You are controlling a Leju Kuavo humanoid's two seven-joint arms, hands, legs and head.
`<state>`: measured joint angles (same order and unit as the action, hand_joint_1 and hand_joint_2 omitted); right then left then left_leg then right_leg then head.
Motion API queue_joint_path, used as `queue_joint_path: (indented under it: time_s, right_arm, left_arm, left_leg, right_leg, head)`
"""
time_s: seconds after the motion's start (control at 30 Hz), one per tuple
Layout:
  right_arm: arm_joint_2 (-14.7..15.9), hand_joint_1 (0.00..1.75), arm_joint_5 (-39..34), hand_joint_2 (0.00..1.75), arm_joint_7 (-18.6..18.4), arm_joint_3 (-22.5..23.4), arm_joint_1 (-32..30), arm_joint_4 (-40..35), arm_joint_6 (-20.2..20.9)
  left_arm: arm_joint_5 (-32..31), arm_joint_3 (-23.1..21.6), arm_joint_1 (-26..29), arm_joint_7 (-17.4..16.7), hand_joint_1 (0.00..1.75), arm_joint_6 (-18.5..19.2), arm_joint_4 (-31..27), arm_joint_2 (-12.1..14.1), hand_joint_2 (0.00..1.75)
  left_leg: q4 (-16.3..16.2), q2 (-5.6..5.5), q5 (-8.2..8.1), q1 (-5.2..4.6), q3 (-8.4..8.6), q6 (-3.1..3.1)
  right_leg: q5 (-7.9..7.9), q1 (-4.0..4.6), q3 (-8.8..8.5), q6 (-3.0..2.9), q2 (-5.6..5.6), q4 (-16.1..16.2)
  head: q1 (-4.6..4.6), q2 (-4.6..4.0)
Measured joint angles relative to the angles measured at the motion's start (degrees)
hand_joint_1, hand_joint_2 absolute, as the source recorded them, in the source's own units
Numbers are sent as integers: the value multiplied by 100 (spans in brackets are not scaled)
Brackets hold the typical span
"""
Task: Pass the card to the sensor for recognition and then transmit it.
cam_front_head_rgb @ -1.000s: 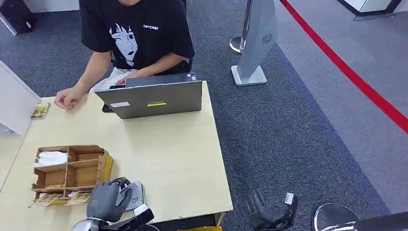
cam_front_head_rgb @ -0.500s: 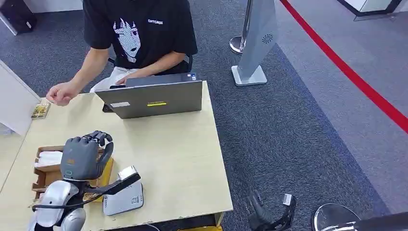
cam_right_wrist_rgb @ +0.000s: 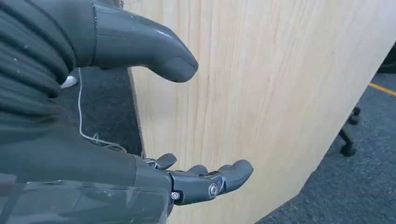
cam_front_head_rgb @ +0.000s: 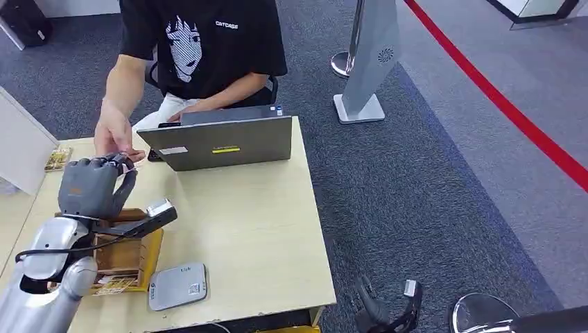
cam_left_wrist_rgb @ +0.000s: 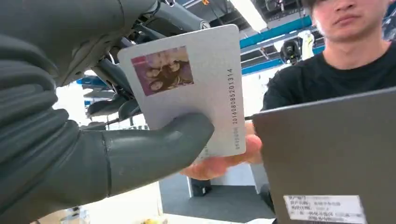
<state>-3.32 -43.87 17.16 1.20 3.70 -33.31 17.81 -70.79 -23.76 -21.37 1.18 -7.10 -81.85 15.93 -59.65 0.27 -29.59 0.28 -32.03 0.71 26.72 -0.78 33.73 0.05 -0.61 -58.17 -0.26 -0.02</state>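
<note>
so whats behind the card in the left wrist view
Behind the card held by the left robot hand, a person's fingers reach its lower edge. The robot hand's dark fingers back it. How the person grips it is covered.

On the counter (cam_front_head_rgb: 263,229), the laptop (cam_front_head_rgb: 220,142) is placed at twelve o'clock, the sensor (cam_front_head_rgb: 177,285) at six, the organiser (cam_front_head_rgb: 121,253) at nine beside it.
</note>
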Motion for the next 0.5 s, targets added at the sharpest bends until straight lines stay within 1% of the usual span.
queue_joint_path:
  time_s: [0.03, 0.07, 0.1, 0.2, 0.27, 0.33, 0.37, 0.43, 0.5]
  right_arm:
    - [2, 0, 0, 175, 0, -9, 0, 0, 0]
    - [7, 0, 0, 175, 0, -11, -1, 0, -2]
    - [7, 0, -2, 175, 0, -13, 0, 0, -2]
    - [9, 0, -4, 175, 0, -13, -1, 0, -20]
    - [11, 0, -2, 175, 0, -13, -2, -2, -46]
    - [13, 0, -20, 175, 9, -13, -6, -2, -88]
    - [15, 0, -59, 175, 15, -13, -11, -2, -118]
    - [17, 0, -90, 175, 24, -13, -22, -2, -166]
    - [24, 0, -85, 175, 33, -13, -35, -7, -199]
  left_arm:
    - [0, 9, 0, 0, 159, -4, 24, 7, 175]
    - [2, 11, 0, 0, 96, -4, 41, 13, 175]
    - [11, 13, 0, -6, 0, -7, 52, 17, 175]
    - [70, 42, 48, -44, 0, -101, 85, 22, 175]
    - [155, 83, 163, -46, 0, -306, 85, 17, 175]
    - [346, 171, 344, 31, 0, -624, 79, -13, 175]
    - [458, 249, 489, 109, 0, -859, 20, -50, 175]
    - [579, 397, 815, 216, 0, -1214, -150, -131, 175]
    - [605, 509, 1096, 273, 0, -1408, -298, -208, 175]
  left_leg:
    - [0, 0, 0, 0, 0, 0]
    - [0, 0, 0, 0, -1, 0]
    - [0, 0, 0, 0, -1, 0]
    - [0, 0, 0, 0, -2, 0]
    - [0, 3, 0, 0, -1, 0]
    - [0, 5, 0, 0, 0, 0]
    - [0, 6, 0, 0, 0, 0]
    - [0, 9, -3, 0, 0, 0]
    - [0, 7, -4, 0, -2, 0]
  right_leg:
    - [0, 0, 0, 0, 0, 1]
    - [0, 0, 0, 0, 0, 1]
    - [0, 0, 0, 0, 0, 1]
    - [0, -1, 0, 0, 1, 1]
    - [0, -1, 0, 0, 0, 1]
    - [0, 0, 0, 0, -3, 1]
    - [0, -1, 0, 0, -4, 1]
    - [1, 0, 3, 0, -9, 1]
    - [4, 0, 3, 3, -7, 3]
  head:
    - [2, 0]
    - [-2, 0]
    - [2, 0]
    - [0, 0]
    - [0, 0]
    - [0, 0]
    - [0, 0]
    - [0, 0]
    - [0, 0]
